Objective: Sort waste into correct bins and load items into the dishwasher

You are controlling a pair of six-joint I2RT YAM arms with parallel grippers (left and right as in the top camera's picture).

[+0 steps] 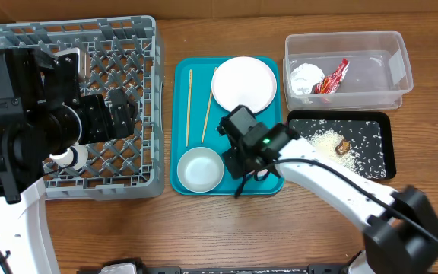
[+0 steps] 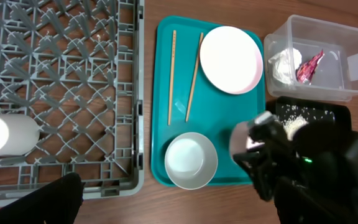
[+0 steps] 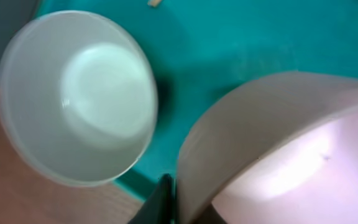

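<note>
We're working the dish-loading step. The right hand (image 1: 245, 163) is hovering over the teal tray (image 1: 179, 114), at the corner nearest the black tray (image 1: 390, 148). It's pinching a pale bowl (image 3: 272, 143) by the rim, tilted and apparently off the tray. One finger (image 3: 163, 200) is lying against the bowl's outer wall.

The other bowl (image 1: 200, 169) is sitting upright on the tray's opposite near corner. The plate (image 1: 243, 84) and chopsticks (image 1: 189, 106) are occupying the tray's far half.

Waste looks sorted. The red wrapper (image 1: 333, 78) and paper wad (image 1: 305, 78) are lying in the clear tub (image 1: 401, 65) beyond the tray's far-right corner. The rice (image 1: 325, 141) and brown scrap (image 1: 343, 145) are in the black tray.

The dish rack (image 1: 157, 114) is standing just left of the tray w/ a white cup (image 1: 68, 157) in it. The left hand (image 1: 120, 114) is hanging over the rack; it's wide open.

Next, prob. we're setting the bowl down upright on the teal tray, at the side near the black tray, and letting go of it.
</note>
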